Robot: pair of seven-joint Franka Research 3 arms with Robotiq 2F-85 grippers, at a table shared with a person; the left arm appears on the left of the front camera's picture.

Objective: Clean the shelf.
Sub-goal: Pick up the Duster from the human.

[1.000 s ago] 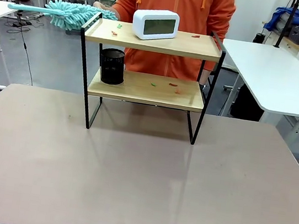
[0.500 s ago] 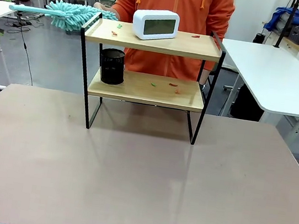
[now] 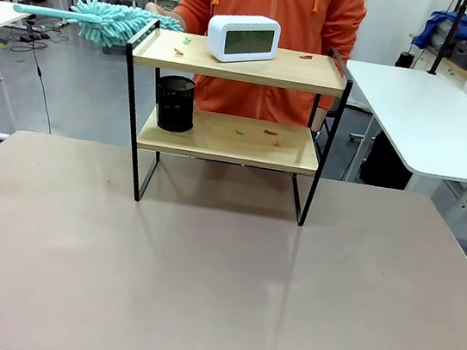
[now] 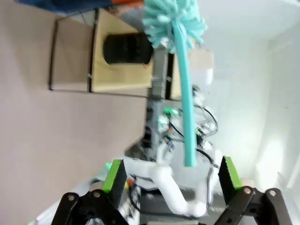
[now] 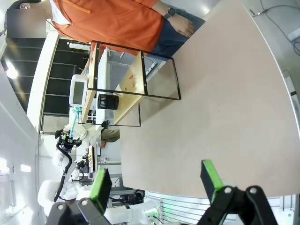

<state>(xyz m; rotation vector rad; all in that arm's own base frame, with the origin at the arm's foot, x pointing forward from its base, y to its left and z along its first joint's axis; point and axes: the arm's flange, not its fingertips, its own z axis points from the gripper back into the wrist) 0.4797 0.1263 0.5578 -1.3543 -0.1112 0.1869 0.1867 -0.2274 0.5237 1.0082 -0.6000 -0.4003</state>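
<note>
The shelf point(image 3: 213, 137) is stood at the far part of the desk point(image 3: 217, 295), all four legs on the surface, just in front of a person in an orange top point(image 3: 274, 7). On its upper board a white clock point(image 3: 243, 38) is set near the middle. On the lower board a black mesh cup point(image 3: 175, 103) is placed at the left end. Small green and orange scraps point(image 3: 270, 133) are scattered over both boards. A turquoise duster point(image 3: 116, 21) is held level at the shelf's upper left corner, its fluffy head by the frame there and its handle pointed away to the robot's left. The person's hand point(image 3: 158, 10) is seen just behind the head; whether the duster is gripped there cannot be told. The left hand point(image 4: 172, 174) is spread wide, and the handle's tip is seen in line with the gap between its fingers, clasped by neither pad. The right hand point(image 5: 156, 183) is likewise released and empty, held near the desk's edge, well apart from the shelf.
</note>
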